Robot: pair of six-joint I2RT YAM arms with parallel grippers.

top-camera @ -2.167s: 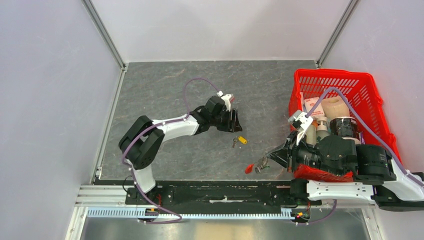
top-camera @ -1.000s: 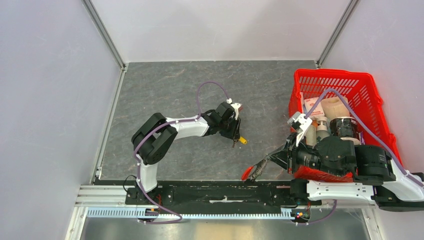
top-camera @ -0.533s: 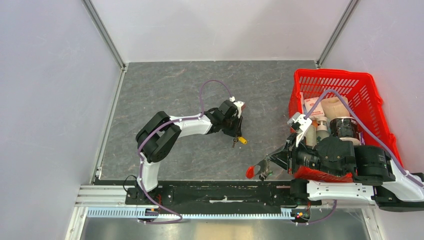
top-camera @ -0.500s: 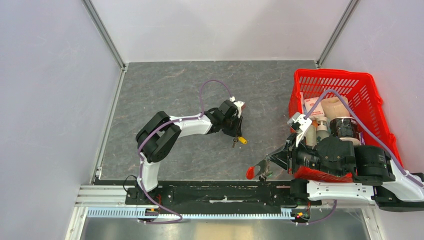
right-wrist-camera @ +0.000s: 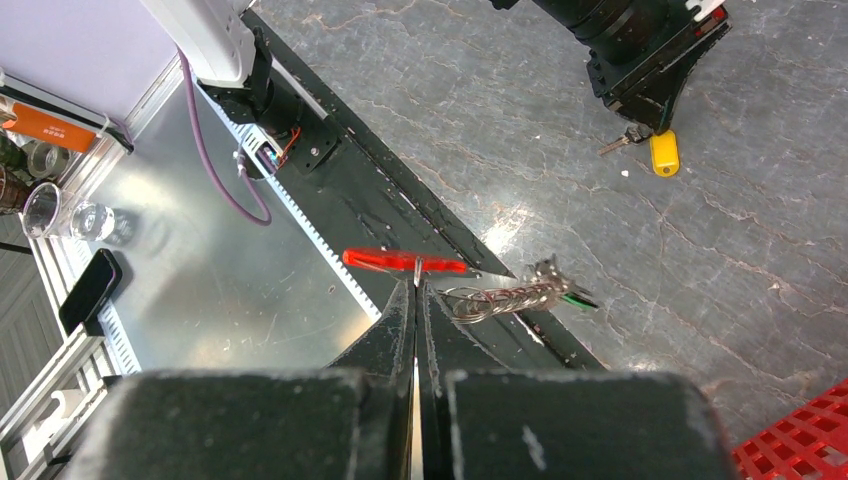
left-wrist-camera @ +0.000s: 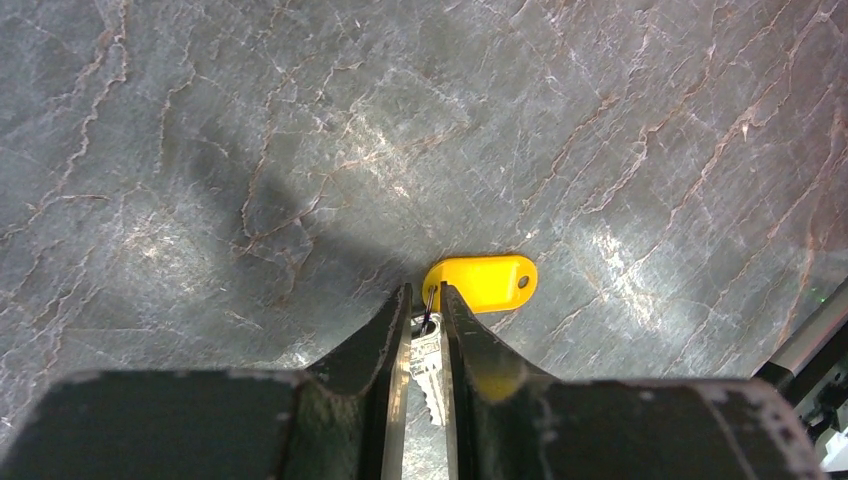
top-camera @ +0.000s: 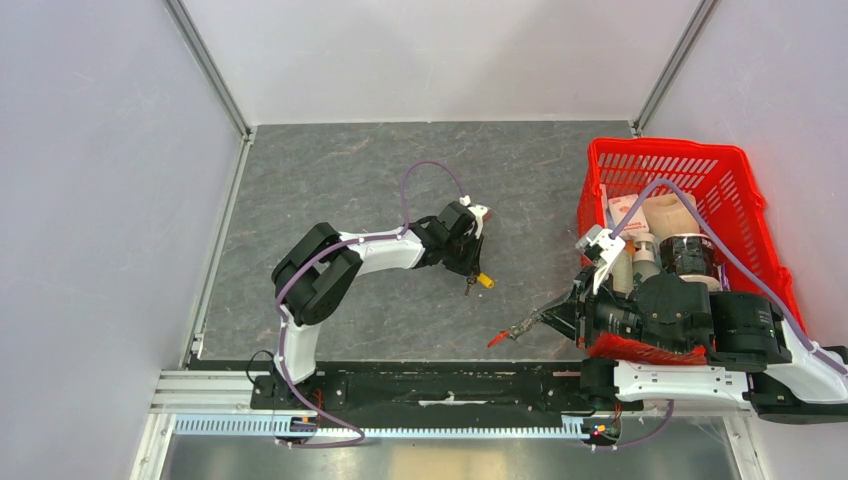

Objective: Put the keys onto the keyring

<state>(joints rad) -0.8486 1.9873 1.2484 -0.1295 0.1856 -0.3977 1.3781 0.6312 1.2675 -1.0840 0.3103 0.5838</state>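
Observation:
The yellow-tagged key [left-wrist-camera: 480, 283] lies on the grey stone table, its silver blade [left-wrist-camera: 428, 355] between the fingers of my left gripper [left-wrist-camera: 425, 292], which is shut on it from above. In the top view this gripper [top-camera: 470, 272] sits mid-table over the key [top-camera: 483, 281]. My right gripper [right-wrist-camera: 416, 285] is shut on the keyring at its red fob [right-wrist-camera: 400, 261], which shows edge-on. The ring and chain [right-wrist-camera: 500, 297] hang to the right with a green tag [right-wrist-camera: 578, 296]. In the top view the keyring [top-camera: 510, 332] is held just above the table's near edge.
A red basket [top-camera: 700, 160] with jars and containers stands at the right, under my right arm. A black rail [top-camera: 430, 385] runs along the near edge. Beyond it is a metal surface with a phone [right-wrist-camera: 88, 290] and a glass [right-wrist-camera: 45, 210].
My left gripper's jaws have narrowed onto the yellow-tagged key. The keyring in my right gripper has turned, so the red fob now shows edge-on.

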